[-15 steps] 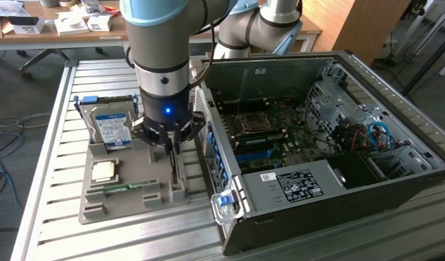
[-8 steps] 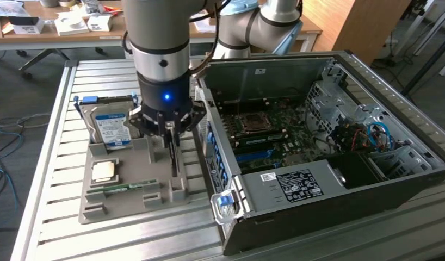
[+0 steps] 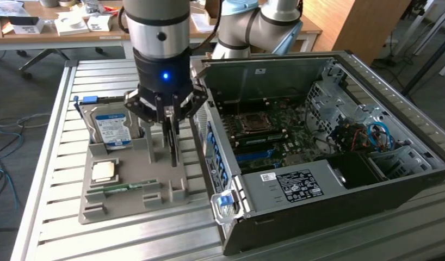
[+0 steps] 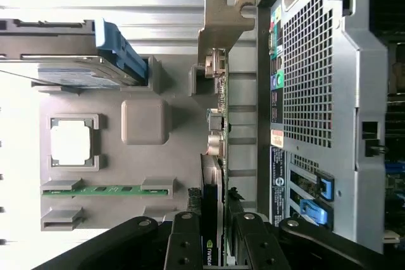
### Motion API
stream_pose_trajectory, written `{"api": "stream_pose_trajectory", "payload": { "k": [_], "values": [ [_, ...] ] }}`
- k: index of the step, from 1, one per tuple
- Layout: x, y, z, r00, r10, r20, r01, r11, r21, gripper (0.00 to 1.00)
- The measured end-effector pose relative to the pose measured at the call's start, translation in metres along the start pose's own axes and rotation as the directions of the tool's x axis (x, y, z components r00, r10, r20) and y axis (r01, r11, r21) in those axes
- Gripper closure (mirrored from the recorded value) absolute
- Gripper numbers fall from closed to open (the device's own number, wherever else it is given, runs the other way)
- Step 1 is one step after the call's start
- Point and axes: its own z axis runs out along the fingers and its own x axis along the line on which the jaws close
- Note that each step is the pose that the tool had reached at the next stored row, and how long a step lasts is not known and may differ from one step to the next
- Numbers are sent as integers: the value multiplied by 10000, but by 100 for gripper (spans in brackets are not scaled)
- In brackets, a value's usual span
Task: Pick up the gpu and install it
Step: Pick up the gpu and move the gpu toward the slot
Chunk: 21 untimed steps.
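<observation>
Up above the grey tray (image 3: 135, 202): clamping gpu (image 4: 215, 137) on edge with gripper (image 4: 214, 227), pressing fingers (image 4: 183, 245) against both faces by the look of it, with bracket (image 4: 221, 23) at the far end. Working the pick-up step, seemingly already lifting it clear. Likely needing a continued straight upward lift, steering off hard drive (image 3: 110, 128) and PC case (image 3: 295, 234) standing close alongside.
</observation>
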Motion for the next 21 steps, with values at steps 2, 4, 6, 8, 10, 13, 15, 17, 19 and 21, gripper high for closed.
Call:
{"api": "stream_pose_trajectory", "payload": {
  "k": [2, 4, 6, 8, 10, 13, 15, 17, 19, 21],
  "values": [
    [-2, 4, -90, 10000, -6, 0, 6, 10000, 0, 74],
    [-5, 8, -180, 10000, -10, 0, 10, 10000, -1, 74],
    [-7, 12, -270, 10000, -14, 0, 14, 10000, 0, 74],
    [-10, 17, -363, 10000, -17, 0, 17, 10000, 0, 74],
    [-12, 21, -454, 10000, -19, 0, 19, 10000, 0, 74],
    [-16, 27, -590, 10000, -22, 2, 22, 10000, -1, 74],
    [-18, 31, -681, 10000, -23, 2, 23, 10000, 1, 74],
    [-21, 35, -769, 10000, -25, 2, 25, 10000, 0, 74],
    [-23, 39, -856, 10000, -27, 4, 27, 10000, -1, 74],
    [-26, 43, -945, 10000, -28, 5, 28, 10000, 0, 74]
  ]
}}
